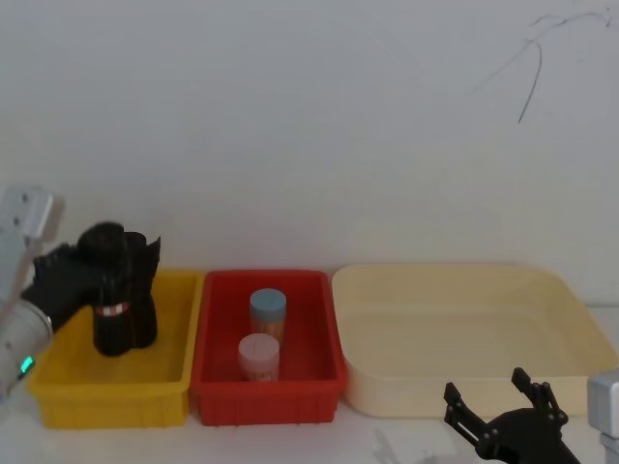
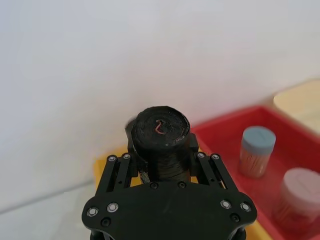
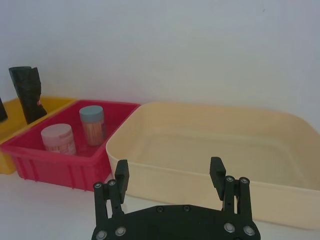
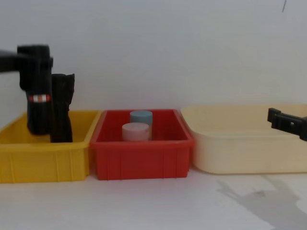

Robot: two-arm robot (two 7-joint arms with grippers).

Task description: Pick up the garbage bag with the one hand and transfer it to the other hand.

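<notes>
The right gripper [image 1: 486, 387] lies nearest, low at the right edge of the head view in front of the cream tub [image 1: 464, 387], its arm cut off by the frame. Its two fingers [image 3: 122, 172] stand wide apart with nothing between them, and in the chest view just one tip reaches in from the right. Across the table, the left gripper [image 2: 165, 165] is over the yellow bin [image 1: 106, 396]. Its fingers [image 2: 131, 167] are closed against both sides of the garbage bag [image 1: 114, 329], near the bag's upper end. The bag stands upright inside the bin with a red-and-white label band around it, and the left wrist view looks straight onto its round top end. Whether its foot rests on the bin floor or hangs just clear of it cannot be told, since the chest view shows the lower end close to the bin's front wall. Just beside the bag, toward the red bin [image 1: 266, 396], stands a second black roll [image 4: 61, 110] with a ragged top, partly hidden behind the bag in the head view. The red bin sits between the yellow bin and the cream tub. It holds a blue-lidded jar [image 1: 268, 309] behind a pink-lidded jar [image 1: 259, 356], whose lower parts are hidden by the bin wall in the chest view.
</notes>
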